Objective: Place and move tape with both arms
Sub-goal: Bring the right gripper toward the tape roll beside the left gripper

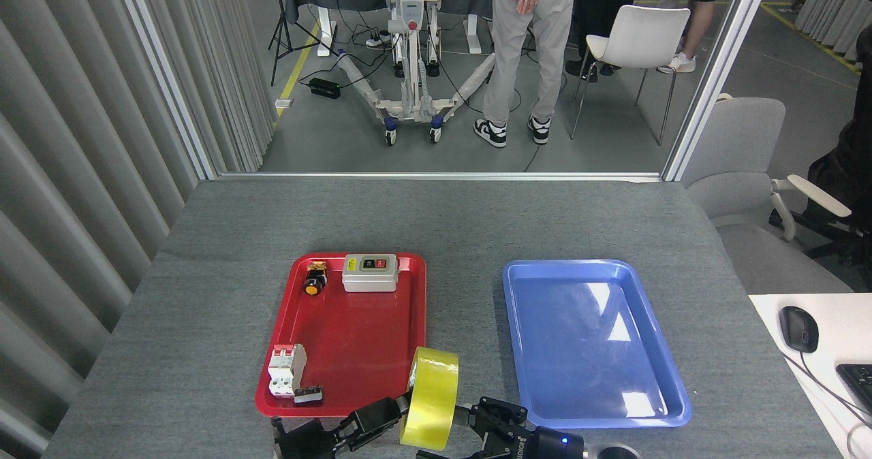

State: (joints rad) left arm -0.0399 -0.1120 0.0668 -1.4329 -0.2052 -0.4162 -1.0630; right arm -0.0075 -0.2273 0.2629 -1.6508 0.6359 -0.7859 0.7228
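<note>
A grey felt-covered table (436, 227) fills most of the head view, with a glass partition behind it and, past that, a person in grey trousers (519, 50) standing on the workshop floor next to a white wheeled frame (409, 57) and a white chair (637, 43). On the right side of the table lies a blue tray (671, 394), shallow and glossy with nothing in it; on the left side lies a red tray (354, 350) of about the same size. The tape (430, 399), a wide yellow roll, is held up in the air over the near right corner of the red tray, between the two trays, its open core facing left. The left gripper (388, 415) reaches in from the bottom edge with its dark fingers (371, 419) against the left face of the roll, apparently closed on its rim, though the contact itself is hidden behind the roll. The right gripper (487, 421) comes in low from the bottom right, its fingers spread apart and lying just beside the right face of the tape; whether they touch it cannot be told. In the red tray's far end sits a grey switch box (369, 272) with a small yellow push button (315, 279) just to its left, and at the near left corner stands a white circuit breaker (287, 370) with a small black part (308, 395) beside it. At the far right, on a separate white surface, lies a black computer mouse (798, 328).
</note>
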